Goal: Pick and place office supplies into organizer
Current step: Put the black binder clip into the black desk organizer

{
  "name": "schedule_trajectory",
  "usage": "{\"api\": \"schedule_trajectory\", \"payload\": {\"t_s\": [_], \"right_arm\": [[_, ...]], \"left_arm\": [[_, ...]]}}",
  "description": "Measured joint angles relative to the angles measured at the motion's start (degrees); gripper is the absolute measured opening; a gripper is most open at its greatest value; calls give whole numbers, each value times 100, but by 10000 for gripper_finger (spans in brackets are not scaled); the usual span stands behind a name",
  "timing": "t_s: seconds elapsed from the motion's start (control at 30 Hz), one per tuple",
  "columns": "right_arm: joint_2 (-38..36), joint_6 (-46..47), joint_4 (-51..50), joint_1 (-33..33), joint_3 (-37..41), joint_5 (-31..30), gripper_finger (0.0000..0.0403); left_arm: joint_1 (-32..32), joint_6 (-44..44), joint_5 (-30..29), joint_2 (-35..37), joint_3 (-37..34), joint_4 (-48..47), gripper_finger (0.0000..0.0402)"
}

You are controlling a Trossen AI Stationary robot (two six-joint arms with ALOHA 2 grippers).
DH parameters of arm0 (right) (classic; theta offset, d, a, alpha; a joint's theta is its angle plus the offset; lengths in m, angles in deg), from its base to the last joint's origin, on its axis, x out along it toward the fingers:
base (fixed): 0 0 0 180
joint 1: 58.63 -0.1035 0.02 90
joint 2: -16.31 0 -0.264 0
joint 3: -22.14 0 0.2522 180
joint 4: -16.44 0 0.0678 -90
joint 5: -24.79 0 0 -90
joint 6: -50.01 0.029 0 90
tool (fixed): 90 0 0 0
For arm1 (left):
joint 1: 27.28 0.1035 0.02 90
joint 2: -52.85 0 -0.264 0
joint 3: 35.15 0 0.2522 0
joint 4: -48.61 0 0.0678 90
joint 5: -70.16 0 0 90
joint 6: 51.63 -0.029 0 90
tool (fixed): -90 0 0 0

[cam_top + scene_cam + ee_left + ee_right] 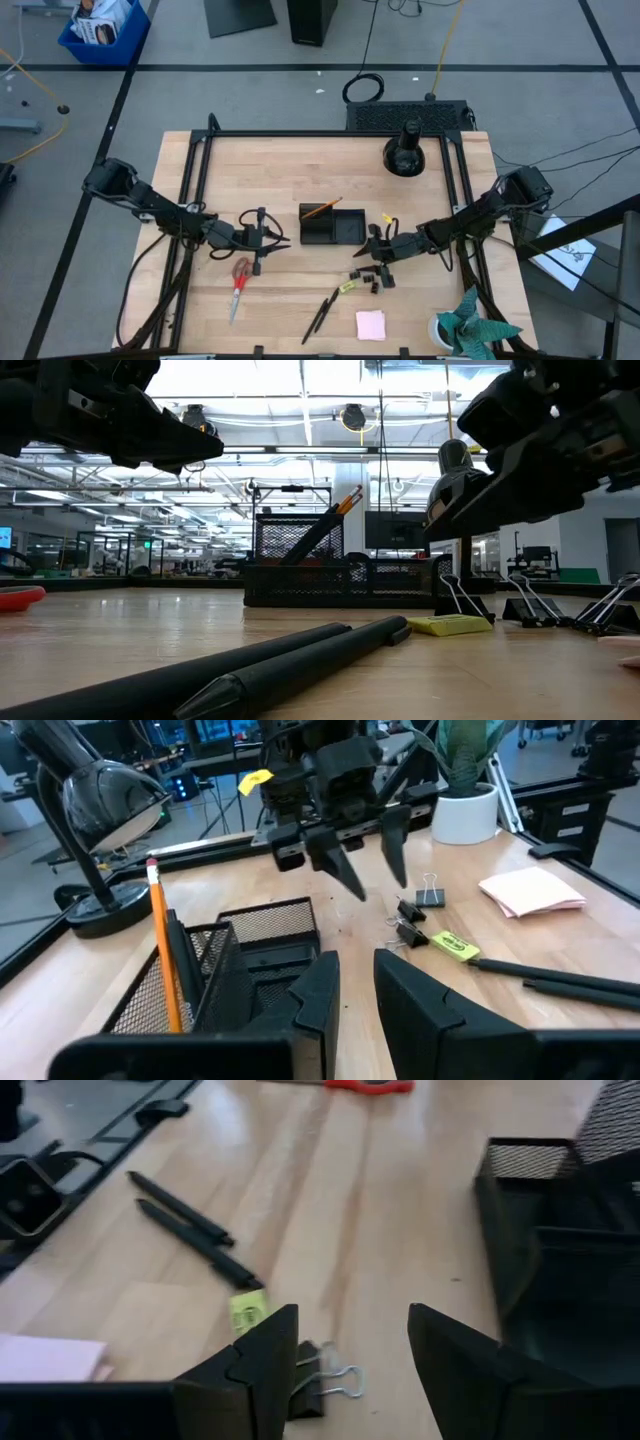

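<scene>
Two dark robot arms hang over a wooden table (300, 160) strewn with office supplies. At centre stands the black mesh organizer (332, 225), with one orange pencil (321, 209) leaning upright in its taller compartment on the left arm's side.

The right gripper (371, 248) hovers just beside the organizer's near right corner, its fingers spread apart and grasping nothing; its wrist view shows a black binder clip (318, 1380) and the small yellow item (247, 1311) lying below it on the wood. More binder clips (372, 277) sit close by.

The left gripper (272, 238) is raised to the left of the organizer, above the table, its fingers (318, 992) parted by a narrow gap with nothing between them.

The red-handled scissors (239, 280) lie on the left arm's side, two black pens (322, 314) lie side by side toward the front edge, and the pink sticky-note pad (371, 324) rests to their right. A teal paper plant (472, 326) in a white cup and a round black domed object (404, 152) occupy the right side.
</scene>
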Motion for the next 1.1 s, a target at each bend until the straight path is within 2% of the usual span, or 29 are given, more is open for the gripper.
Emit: {"api": "schedule_trajectory", "payload": {"t_s": [0.43,0.6,0.77,1.0,1.1], "right_arm": [[182,214,-18,-182,2,-13,185],[126,278,-400,-372,2,20,185],[129,581,-716,-430,2,476,185],[129,669,-868,-418,2,461,183],[129,666,-961,-414,2,448,169]], "left_arm": [[0,-280,0,0,0,29,72],[0,-188,0,0,0,40,72],[0,-134,2,0,0,39,72],[0,-124,0,0,0,37,72],[0,-124,-7,0,0,36,72]]}}
